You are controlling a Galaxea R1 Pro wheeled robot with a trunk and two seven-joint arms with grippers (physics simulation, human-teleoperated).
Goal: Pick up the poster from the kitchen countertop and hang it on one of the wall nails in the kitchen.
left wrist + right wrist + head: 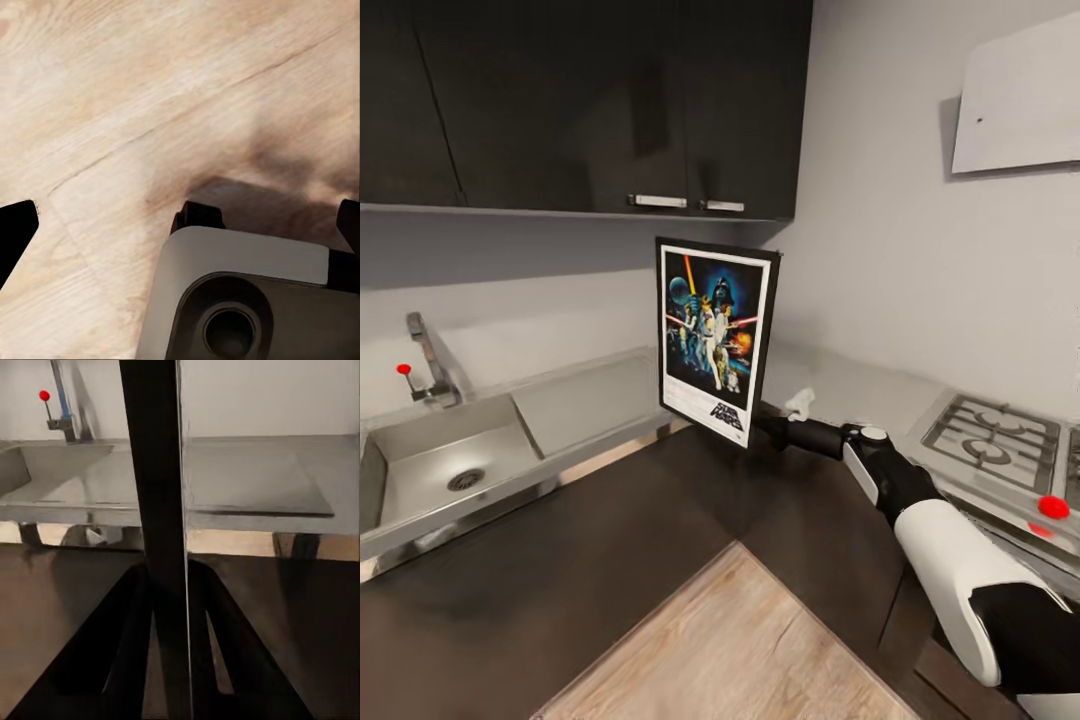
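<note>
The poster [715,335] hangs upright in the air above the dark cabinet corner: black frame, white border, colourful figures on dark blue. My right gripper [765,420] is shut on its lower right edge. In the right wrist view the poster [157,495] shows edge-on as a dark vertical strip pinched between the two black fingers [112,652] of the right gripper [169,574]. Behind it runs the glossy grey kitchen countertop [595,395]. My left gripper [187,214] points down at the wooden floor, its fingertips [19,225] far apart, open and empty.
A steel sink [440,450] with a faucet [425,360] sits at the left. A gas hob [990,435] with a red knob [1053,507] is at the right. Dark wall cabinets [580,100] hang above. A pale wall panel [1020,95] carries a small dark speck.
</note>
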